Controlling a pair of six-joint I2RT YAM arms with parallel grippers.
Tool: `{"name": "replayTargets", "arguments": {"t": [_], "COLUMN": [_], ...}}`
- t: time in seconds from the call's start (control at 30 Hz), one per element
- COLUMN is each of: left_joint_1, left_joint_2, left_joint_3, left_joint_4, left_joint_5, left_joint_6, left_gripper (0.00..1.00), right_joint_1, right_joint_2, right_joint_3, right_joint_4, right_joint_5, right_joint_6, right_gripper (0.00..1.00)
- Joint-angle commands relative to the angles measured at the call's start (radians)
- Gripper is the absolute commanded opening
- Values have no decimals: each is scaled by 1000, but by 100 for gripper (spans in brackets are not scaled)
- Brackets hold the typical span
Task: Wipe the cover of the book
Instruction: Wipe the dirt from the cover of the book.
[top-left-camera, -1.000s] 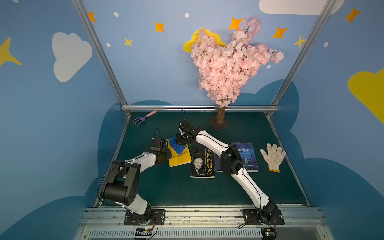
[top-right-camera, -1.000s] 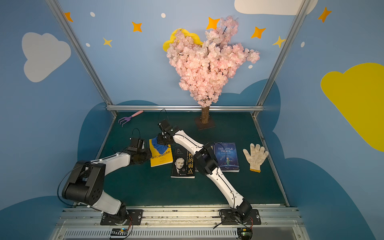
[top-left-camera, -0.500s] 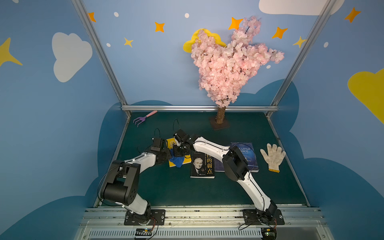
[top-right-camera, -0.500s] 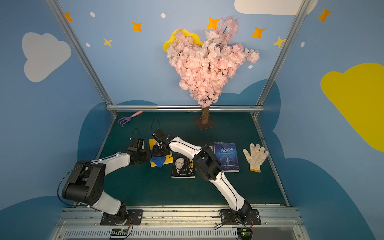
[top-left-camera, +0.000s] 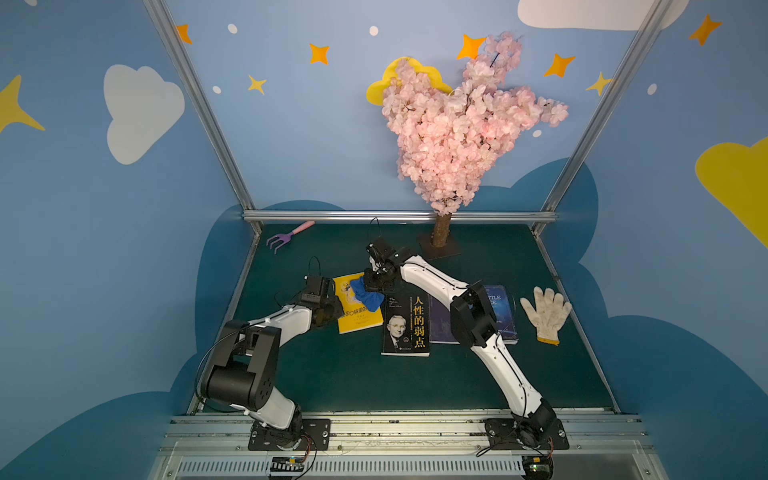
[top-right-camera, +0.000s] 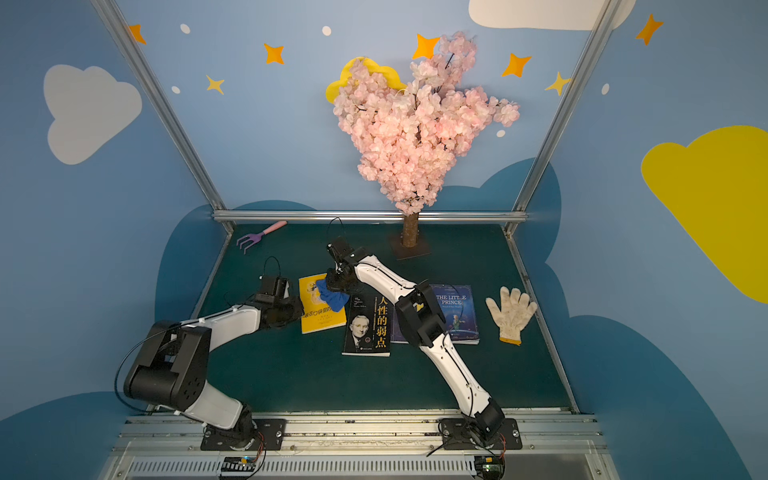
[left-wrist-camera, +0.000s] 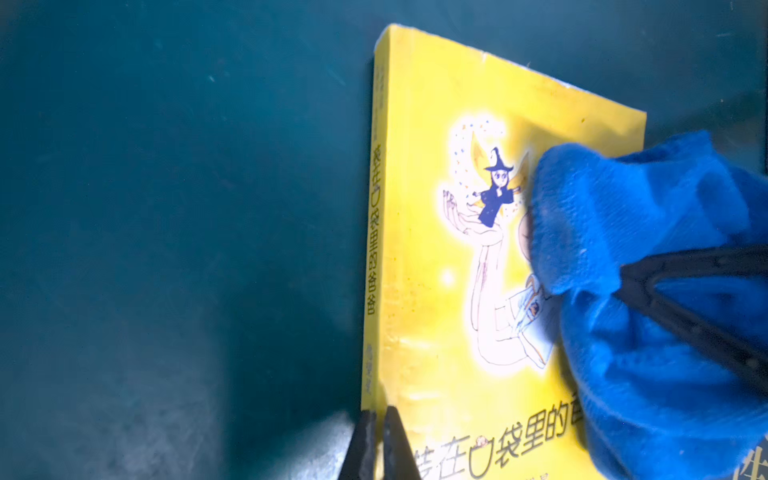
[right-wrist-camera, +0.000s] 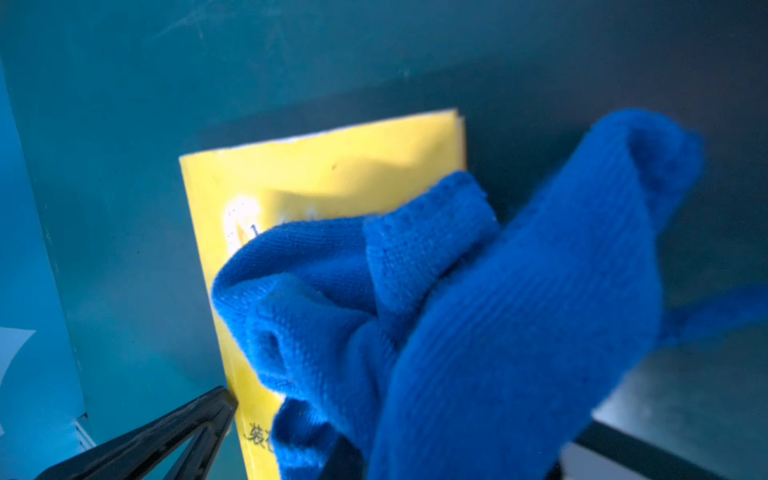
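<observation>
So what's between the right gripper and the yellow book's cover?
The blue cloth, bunched in the right gripper and lying on the yellow book; the left wrist view shows it best.

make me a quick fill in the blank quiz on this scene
1. The right gripper holds a ____ cloth.
2. The cloth lies mostly on the ____ book.
3. The book with a man's portrait has a ____ cover.
4. Beside the dark blue book lies a white ____.
Missing: blue; yellow; black; glove.
</observation>
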Motion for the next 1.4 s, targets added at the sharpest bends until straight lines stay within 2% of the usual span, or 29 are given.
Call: {"name": "replayTargets", "arguments": {"t": [0.0,0.13,0.23,0.37,0.53,0.67,0.87,1.0,1.23,1.37], "left_joint_1": [-17,-17,-17,-16,-17,-17,-17,-16,-17,-17], "left_joint_2": [25,25,23,23,30,29,29,32,35,31], "left_joint_3": [-17,-18,-19,-17,-14,-15,-16,-15,-12,-15], "left_joint_4": [-47,-49,-50,-50,-49,-49,-50,-48,-44,-47], "left_joint_5": [79,78,76,75,79,79,76,79,92,85], "left_joint_6": [6,6,7,7,6,7,8,8,5,7], "left_gripper": [8,8,8,8,8,8,8,8,8,8], "right_joint_1": [84,95,63,11,5,51,115,98,24,52], "right_joint_2": [67,74,60,-15,-71,-53,23,-3,-111,-96], "right_joint_3": [-34,-41,-64,-178,-273,-265,-153,-200,-374,-358], "right_joint_4": [-109,-109,-121,-107,-92,-78,-137,-137,-96,-91], "right_joint_5": [2,10,23,52,93,79,61,83,119,96], "right_joint_6": [1,-1,-11,-15,-27,-19,-31,-50,-51,-53], "right_gripper": [0,0,0,0,0,0,0,0,0,0]}}
